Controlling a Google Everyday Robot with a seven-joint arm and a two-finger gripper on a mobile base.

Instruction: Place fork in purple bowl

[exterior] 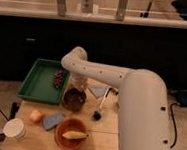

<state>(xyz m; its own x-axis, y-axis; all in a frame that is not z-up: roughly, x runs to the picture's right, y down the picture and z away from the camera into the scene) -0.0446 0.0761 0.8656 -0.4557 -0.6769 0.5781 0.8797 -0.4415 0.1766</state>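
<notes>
The purple bowl (74,99) sits on the wooden table, just right of the green tray. My white arm reaches in from the right and bends down over it. The gripper (79,85) hangs directly above the bowl's far rim and is shut. I cannot make out the fork; it may be hidden at the gripper or inside the bowl.
An orange bowl (70,134) holding a yellow item stands in front of the purple bowl. A green tray (38,82) with a dark cluster (60,78) lies to the left. A blue sponge (53,120), a yellow piece (36,115), a white cup (15,129) and a dark-ended stick (99,113) lie nearby.
</notes>
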